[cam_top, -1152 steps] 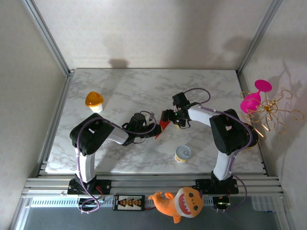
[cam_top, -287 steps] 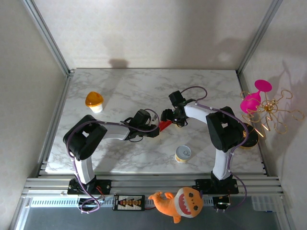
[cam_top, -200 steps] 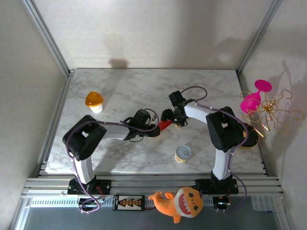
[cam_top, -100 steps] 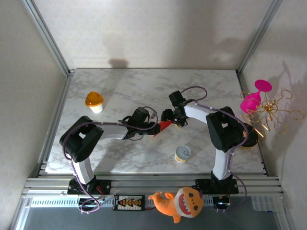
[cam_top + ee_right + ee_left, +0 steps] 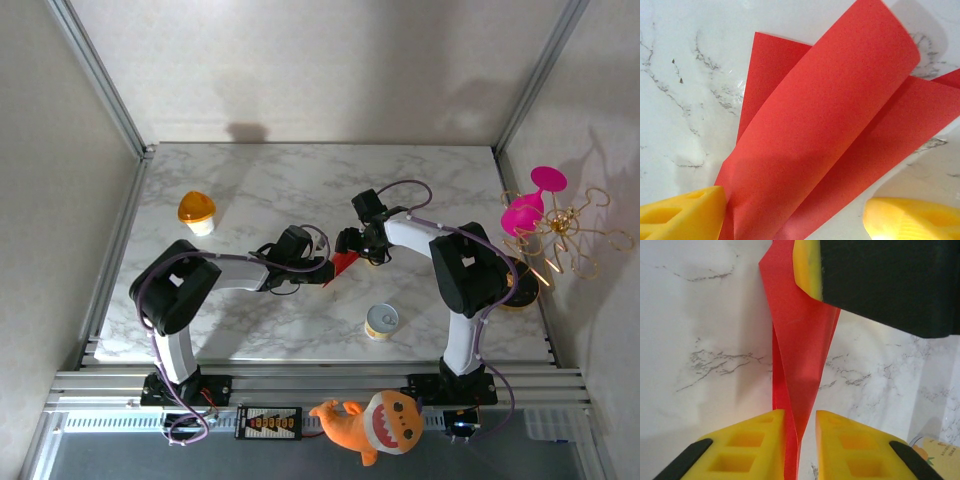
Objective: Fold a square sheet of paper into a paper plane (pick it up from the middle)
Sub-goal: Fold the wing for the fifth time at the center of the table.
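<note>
Since half a second ago the left arm [image 5: 235,270] has swung its elbow slightly inward; the right arm [image 5: 415,235] has not moved. From above, the red paper [image 5: 343,262] is a sliver between both grippers' tips. The left gripper [image 5: 800,416] is narrowly open, with the folded paper running between its fingers. The right gripper [image 5: 795,215] is wide open around a curled flap.

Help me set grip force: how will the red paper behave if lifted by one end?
The red paper likely flops: its upper layer already curls loosely. Probably very light, being sheet-thin at its edges. A hard pinch may crease it.
</note>
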